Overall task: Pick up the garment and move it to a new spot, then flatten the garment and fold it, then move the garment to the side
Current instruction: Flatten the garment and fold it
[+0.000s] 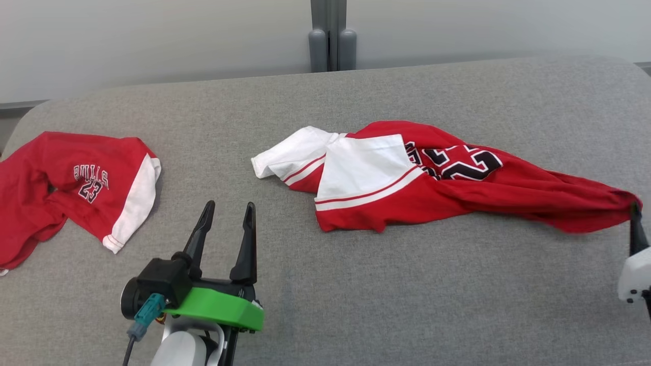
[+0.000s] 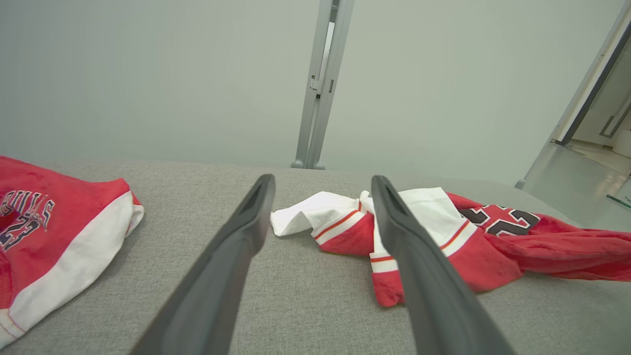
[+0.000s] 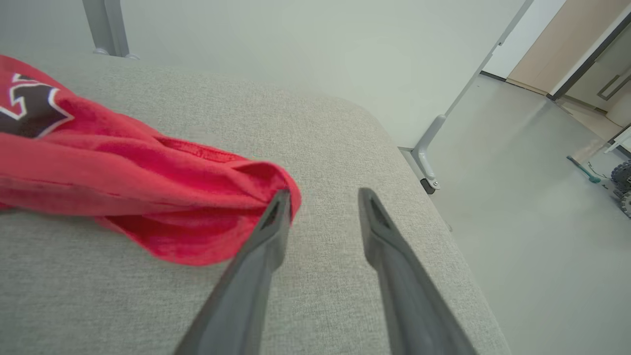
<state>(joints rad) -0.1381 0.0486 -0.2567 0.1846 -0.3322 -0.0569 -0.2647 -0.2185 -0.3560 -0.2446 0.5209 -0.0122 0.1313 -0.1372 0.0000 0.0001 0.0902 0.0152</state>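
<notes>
Seeing red-and-white jersey (image 1: 508,190) bunched and stretched across middle-right of gray cushion (image 1: 407,295). At its right tip, right gripper (image 3: 325,195), fingers spread, one finger touching the cloth, nothing pinched. Near lower left, left gripper (image 1: 229,205), fingers spread wide, well apart from jersey. At far left edge, second jersey (image 1: 51,173).

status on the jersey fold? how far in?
Done: middle jersey lies stretched out on the grey surface, so the move looks finished. In hand: nothing; right gripper is open at its red tip, left gripper open and empty, short of the white sleeve. Left: flatten (it's bunched), fold, move aside.
</notes>
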